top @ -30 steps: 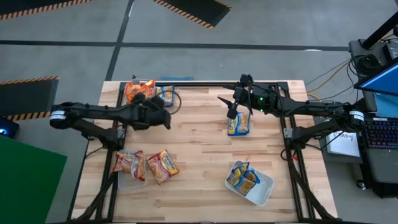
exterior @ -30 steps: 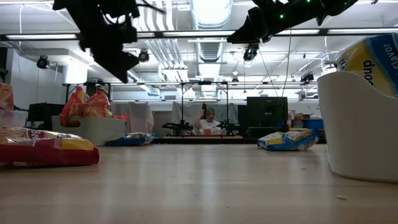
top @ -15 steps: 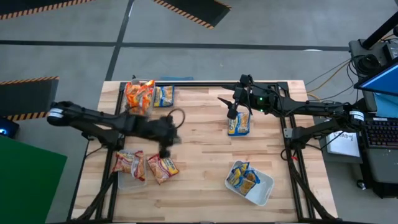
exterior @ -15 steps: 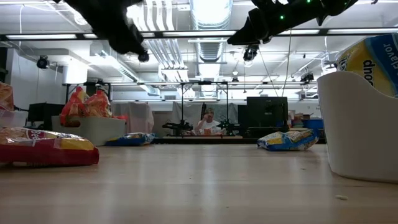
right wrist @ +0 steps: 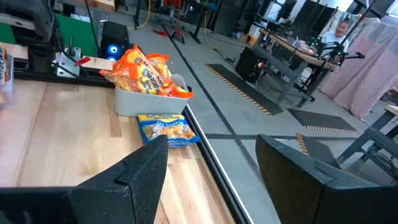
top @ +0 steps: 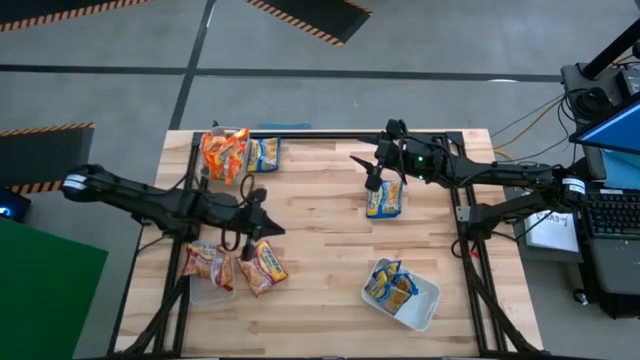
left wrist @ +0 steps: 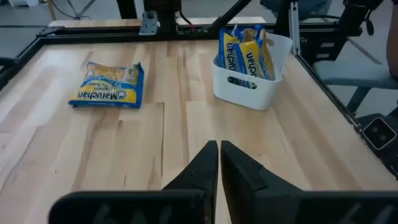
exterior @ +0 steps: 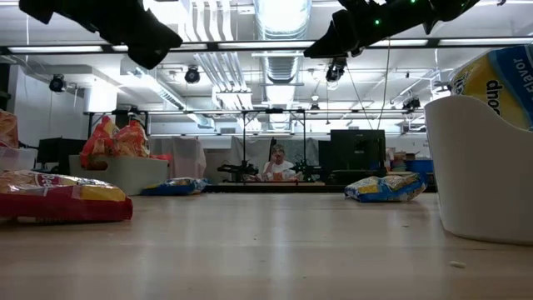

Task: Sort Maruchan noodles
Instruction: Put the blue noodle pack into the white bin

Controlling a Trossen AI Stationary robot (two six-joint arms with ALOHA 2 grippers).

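Robotics lab, exposed ceiling ducts (exterior: 279, 17), hazard-striped floor mats (top: 310, 18), equipment-laden desks (right wrist: 292, 46)

Left gripper (top: 262, 229) hovering well above table's left side, fingers pressed together, empty. Right gripper (top: 374, 180) hanging mid-back, fingers spread apart.

"Maruchan" can be read in dark blue letters on a yellow band on the blue noodle packet (left wrist: 107, 85) lying flat on the wooden surface (left wrist: 186, 143), beside the white tub (left wrist: 252, 78). The blue packets standing in that tub (left wrist: 244, 53) carry the same lettering running up their sides, too small to read with certainty. In the low view, the letters "dno" show upside down on the packet sticking out of the white tub (exterior: 502, 79). Printing on the orange and red packets cannot be made out.
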